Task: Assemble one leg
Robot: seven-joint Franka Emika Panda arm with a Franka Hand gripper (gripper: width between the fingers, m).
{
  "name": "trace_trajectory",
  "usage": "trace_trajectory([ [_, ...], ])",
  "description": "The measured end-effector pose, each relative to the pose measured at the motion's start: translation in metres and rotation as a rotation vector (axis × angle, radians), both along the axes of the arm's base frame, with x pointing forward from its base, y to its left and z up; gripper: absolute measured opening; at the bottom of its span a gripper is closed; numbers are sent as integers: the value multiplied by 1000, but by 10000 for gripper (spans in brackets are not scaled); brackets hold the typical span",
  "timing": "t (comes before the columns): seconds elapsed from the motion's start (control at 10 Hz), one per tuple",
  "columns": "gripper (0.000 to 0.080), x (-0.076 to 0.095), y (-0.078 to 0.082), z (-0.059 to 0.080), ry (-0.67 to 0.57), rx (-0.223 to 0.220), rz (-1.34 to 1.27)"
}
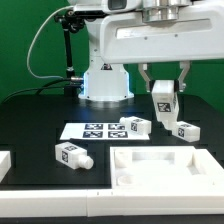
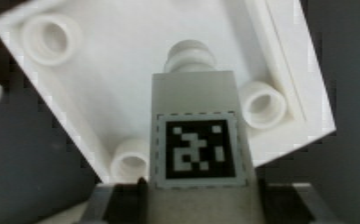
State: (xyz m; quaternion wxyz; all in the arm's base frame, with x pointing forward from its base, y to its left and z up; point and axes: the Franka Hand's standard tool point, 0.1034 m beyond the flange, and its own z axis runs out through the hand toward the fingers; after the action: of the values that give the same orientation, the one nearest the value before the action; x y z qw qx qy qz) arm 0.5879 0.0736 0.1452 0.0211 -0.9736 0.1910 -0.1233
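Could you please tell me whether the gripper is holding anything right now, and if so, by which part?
The gripper holds a short white plastic square-section leg, clamped across its tagged square body, round peg end free.

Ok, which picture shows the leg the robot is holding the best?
The wrist view. The leg fills the middle there, with its tag and round peg end clear, over the white panel. The exterior view shows it small and far off, held up in the gripper.
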Motion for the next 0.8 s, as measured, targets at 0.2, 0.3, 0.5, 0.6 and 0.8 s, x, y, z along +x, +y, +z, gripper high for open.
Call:
trace_trajectory([
  [0.2,285,15,23,-7,-189,-49,90],
  [0.3,285,23,17,-14,-259,-91,140],
  [0.5,285,32,23,-7,-410,-114,177],
  [0.6,285,29,23,-11,-436,-121,167],
  [0.8,285,29,18,-14,-422,-145,185],
])
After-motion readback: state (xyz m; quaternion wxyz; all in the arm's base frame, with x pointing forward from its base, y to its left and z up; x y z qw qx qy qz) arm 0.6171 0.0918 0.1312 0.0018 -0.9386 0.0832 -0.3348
